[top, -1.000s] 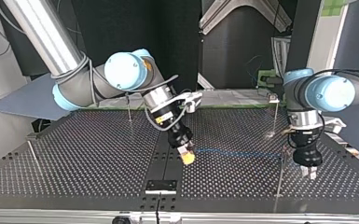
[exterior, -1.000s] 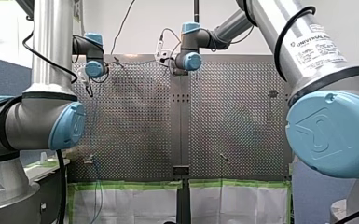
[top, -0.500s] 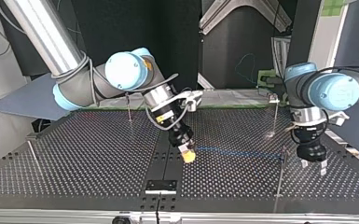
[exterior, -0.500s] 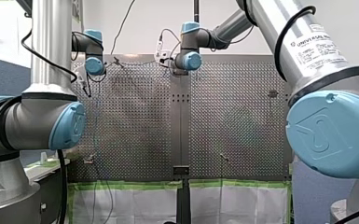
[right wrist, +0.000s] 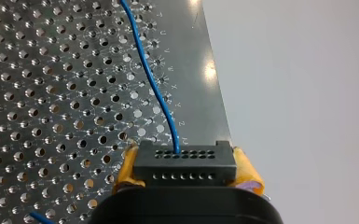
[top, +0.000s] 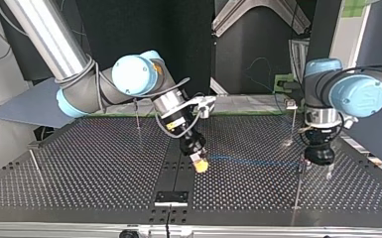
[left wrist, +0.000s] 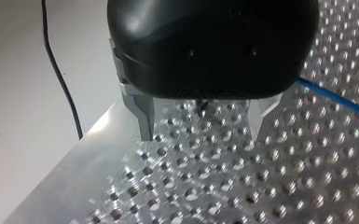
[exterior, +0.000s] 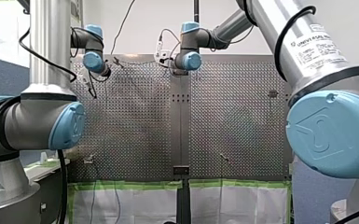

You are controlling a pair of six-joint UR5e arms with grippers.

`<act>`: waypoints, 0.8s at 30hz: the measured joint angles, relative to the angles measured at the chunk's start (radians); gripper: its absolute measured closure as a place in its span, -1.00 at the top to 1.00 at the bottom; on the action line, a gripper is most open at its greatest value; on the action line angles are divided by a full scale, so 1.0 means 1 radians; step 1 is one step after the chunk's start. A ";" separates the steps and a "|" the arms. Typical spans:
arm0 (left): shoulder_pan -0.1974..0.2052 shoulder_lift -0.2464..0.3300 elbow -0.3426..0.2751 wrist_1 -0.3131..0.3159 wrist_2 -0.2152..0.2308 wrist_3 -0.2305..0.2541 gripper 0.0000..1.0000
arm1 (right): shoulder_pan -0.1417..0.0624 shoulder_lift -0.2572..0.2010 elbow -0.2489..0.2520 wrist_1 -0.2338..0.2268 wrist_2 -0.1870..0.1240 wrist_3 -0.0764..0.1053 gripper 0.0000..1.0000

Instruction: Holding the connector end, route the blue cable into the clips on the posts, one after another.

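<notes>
My right gripper is shut on the black connector, held between its yellow pads. The blue cable leaves the connector and runs ahead over the perforated table. In the top view my right gripper hangs low over the table's middle. From it the blue cable stretches to the clip on a thin post near the front edge. My left gripper hovers just beside that post. Its metal fingers stand open with nothing between them, and the cable passes beside them.
Other thin posts stand on the perforated table: one at the back right of the top view, one at the back middle, one at the left edge. A black bracket sits at the front edge.
My left gripper has opened its fingers and risen from the table beside the front post, drifting slightly left in the top view. My right gripper has stayed put with the connector.
</notes>
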 joint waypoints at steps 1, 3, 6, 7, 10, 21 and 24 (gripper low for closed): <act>0.000 0.002 0.000 -0.009 0.000 -0.008 1.00 | 0.000 0.000 0.000 0.000 0.000 0.000 -1.00; -0.001 0.004 0.000 -0.024 -0.002 -0.020 1.00 | 0.000 0.000 0.000 0.000 0.000 0.000 -1.00; -0.003 0.005 -0.001 -0.039 -0.007 -0.027 1.00 | -0.001 0.000 0.000 -0.001 0.000 0.000 -1.00; -0.003 0.005 -0.001 -0.045 -0.009 -0.028 1.00 | -0.001 0.000 0.000 0.000 0.000 0.000 -1.00; -0.006 0.006 0.000 -0.065 -0.012 -0.029 1.00 | -0.001 0.000 0.000 0.000 0.000 0.000 -1.00; -0.018 0.048 -0.038 -0.082 -0.011 -0.052 1.00 | -0.001 0.000 0.000 0.000 0.000 -0.001 -1.00; -0.020 0.069 -0.063 -0.074 -0.011 -0.060 1.00 | -0.001 0.000 0.000 0.000 0.001 -0.001 -1.00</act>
